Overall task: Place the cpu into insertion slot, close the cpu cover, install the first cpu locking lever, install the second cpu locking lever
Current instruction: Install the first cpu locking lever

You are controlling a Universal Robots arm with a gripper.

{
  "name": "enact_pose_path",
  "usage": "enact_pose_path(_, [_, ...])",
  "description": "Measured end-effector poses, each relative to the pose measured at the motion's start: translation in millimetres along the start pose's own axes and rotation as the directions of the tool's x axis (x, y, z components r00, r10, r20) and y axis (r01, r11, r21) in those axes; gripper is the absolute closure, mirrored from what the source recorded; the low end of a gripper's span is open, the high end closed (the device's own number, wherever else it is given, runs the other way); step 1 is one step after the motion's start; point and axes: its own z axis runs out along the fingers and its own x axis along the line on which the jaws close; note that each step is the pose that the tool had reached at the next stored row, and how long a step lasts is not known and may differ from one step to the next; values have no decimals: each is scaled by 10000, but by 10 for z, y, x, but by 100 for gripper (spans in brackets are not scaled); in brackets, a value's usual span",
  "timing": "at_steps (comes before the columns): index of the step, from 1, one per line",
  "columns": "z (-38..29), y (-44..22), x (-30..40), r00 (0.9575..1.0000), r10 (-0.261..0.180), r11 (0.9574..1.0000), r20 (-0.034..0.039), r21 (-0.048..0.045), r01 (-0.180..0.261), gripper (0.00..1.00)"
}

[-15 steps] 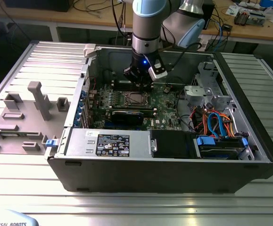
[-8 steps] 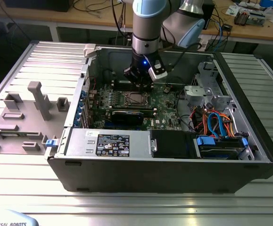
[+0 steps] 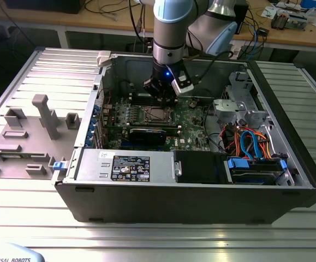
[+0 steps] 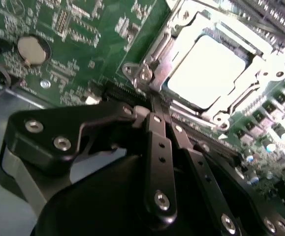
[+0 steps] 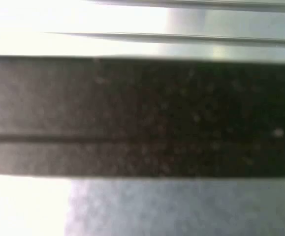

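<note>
Exterior view, arm: I see my gripper (image 3: 161,94) lowered into the open computer case (image 3: 288,136), hanging just over the green board (image 3: 193,123).
Exterior view, slot: the insertion slot (image 3: 156,114) sits right under the gripper, near the middle of the board; a long black card (image 3: 147,135) lies just in front of it.
Exterior view, chip: too small here for me to say whether the cpu is seated.
Second wrist view, chip: the cpu (image 4: 206,69) shows as a bright flat square lying inside the slot (image 4: 154,49), level with the metal around it, so I judge it is already in place.
Second wrist view, cover: the cpu cover (image 4: 250,81) looks like the shiny frame lying around the chip; I judge it down, though glare makes me unsure.
Second wrist view, tool: the gripper (image 4: 154,115) has its black fingers (image 4: 159,142) drawn together with nothing between them, tips right at the slot's near corner, beside the chip and not over it.
Second wrist view, levers: thin metal runs along the frame edge by the fingertips; I cannot tell whether either lever is latched.
First wrist view: a dark blurred band (image 5: 142,115) with pale surfaces either side; nothing of the task that I can make out.
Handling, chip: light, stiff, smooth-topped and fragile underneath; I would hold it by opposite edges only.
Handling, cover: thin springy sheet metal, best pushed at its free edge.
</note>
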Motion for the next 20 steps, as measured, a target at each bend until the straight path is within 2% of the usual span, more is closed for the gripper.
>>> enact_pose_path(5, [-59,4,-2,10000,-1,10000,-1,1,1,89])
enact_pose_path(10, [-62,-39,-1,10000,-1,10000,-1,1,1,89])
enact_pose_path(20, [-62,-45,-1,10000,-1,10000,-1,2,1,89])
